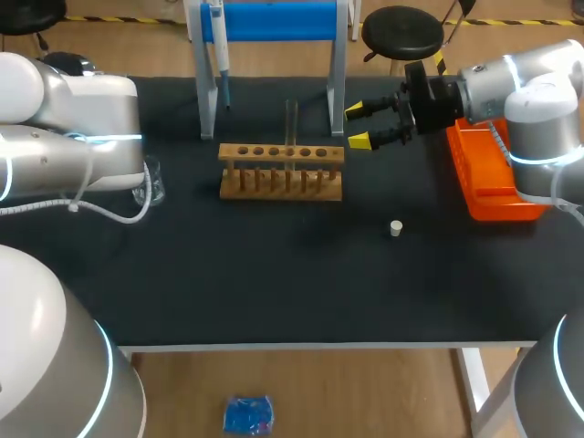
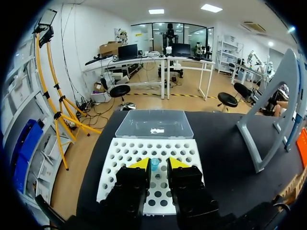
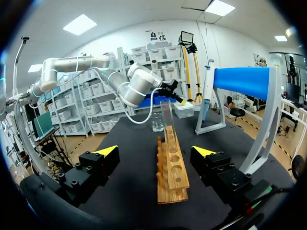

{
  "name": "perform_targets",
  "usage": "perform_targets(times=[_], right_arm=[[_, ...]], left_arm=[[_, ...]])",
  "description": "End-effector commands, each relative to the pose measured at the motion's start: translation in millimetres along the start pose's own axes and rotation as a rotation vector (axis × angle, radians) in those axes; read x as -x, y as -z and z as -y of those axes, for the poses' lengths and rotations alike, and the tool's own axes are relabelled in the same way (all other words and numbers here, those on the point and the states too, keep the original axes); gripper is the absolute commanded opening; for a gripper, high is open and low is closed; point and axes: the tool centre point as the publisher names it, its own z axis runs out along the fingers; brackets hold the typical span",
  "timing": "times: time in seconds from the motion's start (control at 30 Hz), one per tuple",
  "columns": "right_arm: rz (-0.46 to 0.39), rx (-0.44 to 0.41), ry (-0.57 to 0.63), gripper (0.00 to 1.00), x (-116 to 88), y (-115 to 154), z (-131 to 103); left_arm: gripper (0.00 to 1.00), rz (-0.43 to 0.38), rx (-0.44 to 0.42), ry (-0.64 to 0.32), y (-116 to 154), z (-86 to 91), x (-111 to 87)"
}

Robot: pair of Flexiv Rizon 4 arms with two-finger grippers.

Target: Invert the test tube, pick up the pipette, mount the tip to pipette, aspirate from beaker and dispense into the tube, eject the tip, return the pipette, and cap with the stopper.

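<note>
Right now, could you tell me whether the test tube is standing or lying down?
Standing: the test tube rises vertically from the wooden rack.

A black-topped table (image 1: pixel 274 292) carries a wooden tube rack (image 1: pixel 281 171) at its middle, with a grey stand topped by a blue bar (image 1: pixel 206 91) just behind it. A clear beaker (image 1: pixel 151 182) sits to the rack's left and a small white stopper (image 1: pixel 396 228) to its front right. An orange box (image 1: pixel 488 182) lies at the right edge, and a white holed tray (image 2: pixel 120 158) near another edge
</note>
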Motion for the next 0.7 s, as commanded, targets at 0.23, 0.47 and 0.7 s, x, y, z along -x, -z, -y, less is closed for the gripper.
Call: perform_targets(times=[0.23, 0.47, 0.7], right_arm=[[0.002, -0.001, 0.001, 1.00, -0.5, 0.0, 0.1], [0.002, -0.001, 0.001, 1.00, -0.5, 0.0, 0.1], [0.002, -0.001, 0.001, 1.00, -0.5, 0.0, 0.1]], left_arm=[[0.00, 0.012, 0.005, 0.000, -4.0, -0.9, 0.1], [0.00, 0.019, 0.009, 0.002, -2.9, -5.8, 3.4], [0.53, 0.037, 0.007, -0.020, -2.4, -7.5, 2.6]])
